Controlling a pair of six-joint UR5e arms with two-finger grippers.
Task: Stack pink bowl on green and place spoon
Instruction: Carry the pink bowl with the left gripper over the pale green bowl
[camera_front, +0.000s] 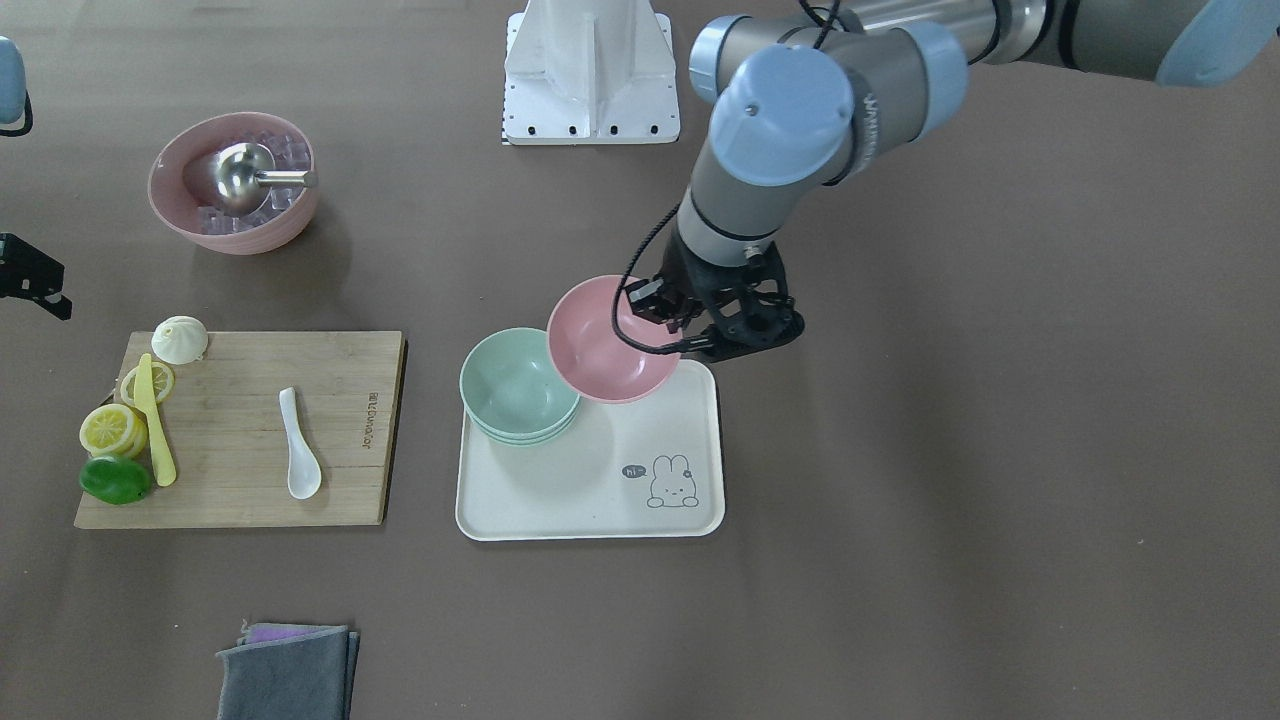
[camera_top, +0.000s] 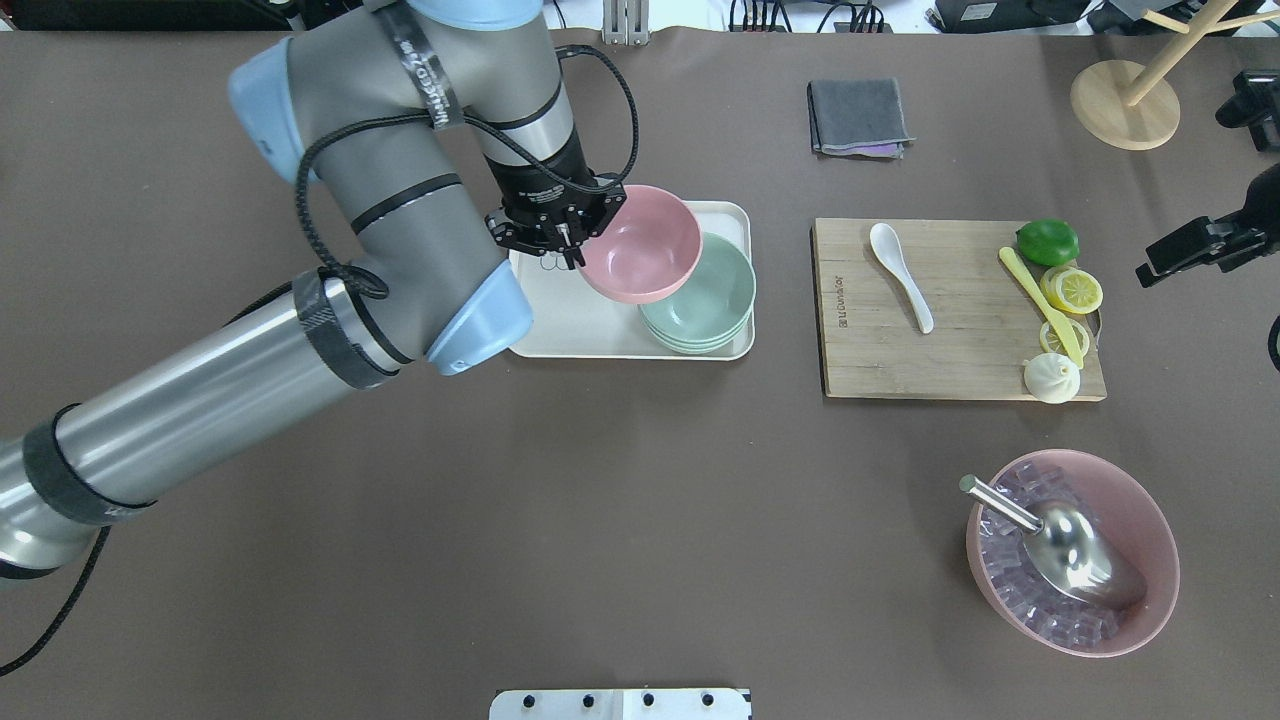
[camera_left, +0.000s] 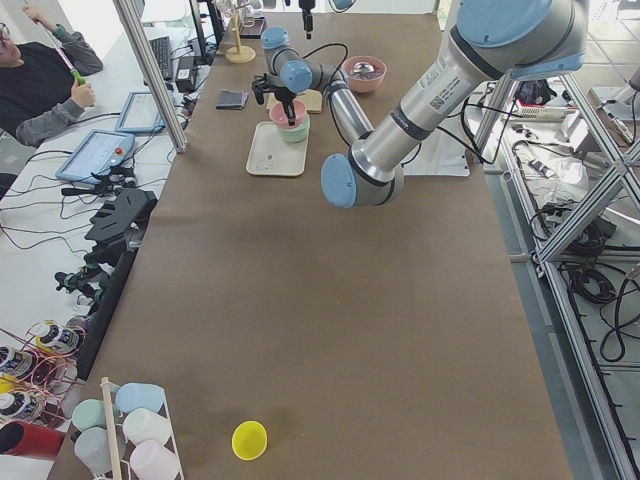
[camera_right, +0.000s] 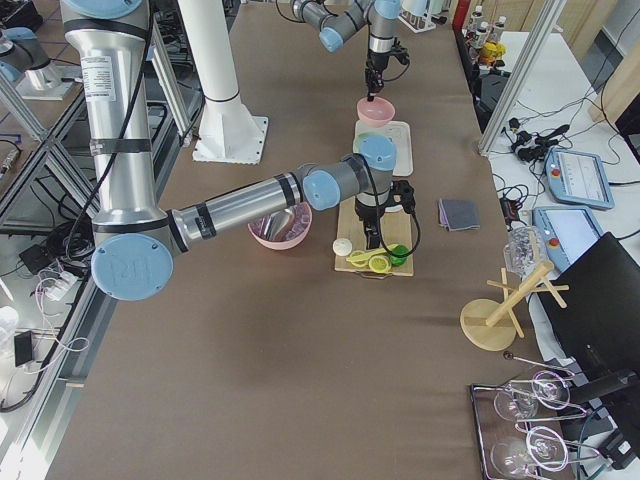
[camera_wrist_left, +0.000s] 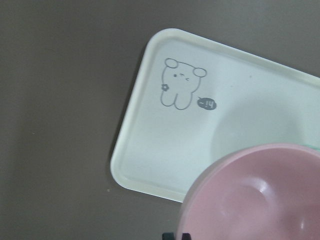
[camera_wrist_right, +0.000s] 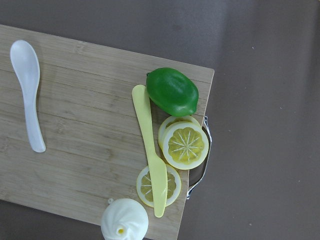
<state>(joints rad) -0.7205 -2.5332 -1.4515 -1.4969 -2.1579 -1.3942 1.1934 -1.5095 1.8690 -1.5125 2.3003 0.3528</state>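
Note:
My left gripper (camera_top: 566, 243) is shut on the rim of the small pink bowl (camera_top: 640, 245) and holds it tilted above the cream tray (camera_top: 570, 320). The pink bowl (camera_front: 605, 345) overlaps the edge of the green bowl stack (camera_front: 512, 385), which stands in the tray's corner. The white spoon (camera_top: 898, 262) lies on the wooden cutting board (camera_top: 950, 350); it also shows in the right wrist view (camera_wrist_right: 27, 90). My right gripper (camera_top: 1150, 272) hovers off the board's right end, near the table edge. Its jaws stand wide open.
On the board are a lime (camera_top: 1047, 241), lemon slices (camera_top: 1072, 290), a yellow knife (camera_top: 1040, 305) and a white bun (camera_top: 1051, 379). A large pink bowl (camera_top: 1150, 520) holds ice cubes and a metal scoop. A grey cloth (camera_top: 858, 117) and a wooden stand (camera_top: 1125, 105) lie at the far side.

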